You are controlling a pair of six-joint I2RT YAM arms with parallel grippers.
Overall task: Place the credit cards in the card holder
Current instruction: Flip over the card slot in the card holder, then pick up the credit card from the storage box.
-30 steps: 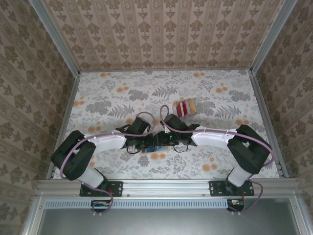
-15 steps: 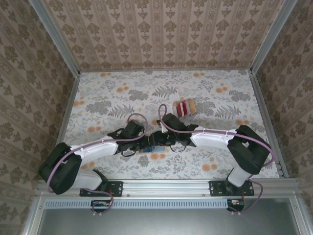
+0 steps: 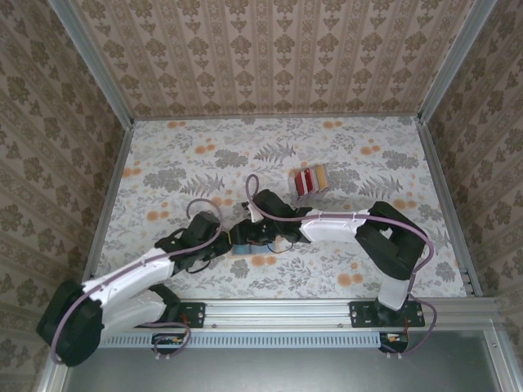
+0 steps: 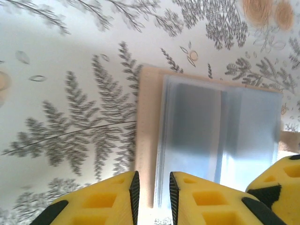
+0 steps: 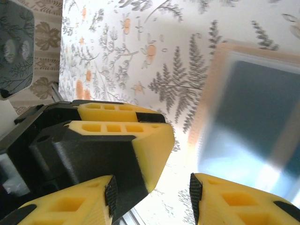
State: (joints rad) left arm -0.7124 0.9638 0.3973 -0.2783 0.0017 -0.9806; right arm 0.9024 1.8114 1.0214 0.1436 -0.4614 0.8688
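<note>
The credit cards [image 3: 308,180], in red, white and tan-yellow, lie fanned together on the table behind the arms, apart from both grippers. The card holder [image 4: 211,126] lies spread flat with its light-blue inside up and a pinkish-tan rim; from above only a sliver of it [image 3: 239,254] peeks out under the grippers. My left gripper [image 4: 152,194] hovers over the holder's left edge, jaws a narrow gap apart with nothing pinched. My right gripper [image 5: 153,193] stands half open beside the holder [image 5: 253,117], facing the left gripper [image 3: 227,245] tip to tip.
Both arms meet low over the near middle of the flower-patterned table [image 3: 180,163]. Patterned walls [image 3: 270,57] close off the back and sides. A metal rail [image 3: 278,309] runs along the near edge. One right finger [image 4: 276,183] intrudes at the left wrist view's lower right.
My left arm has swung to the left, its jaws parting slightly. The right gripper has followed leftward. The cards have not moved.
</note>
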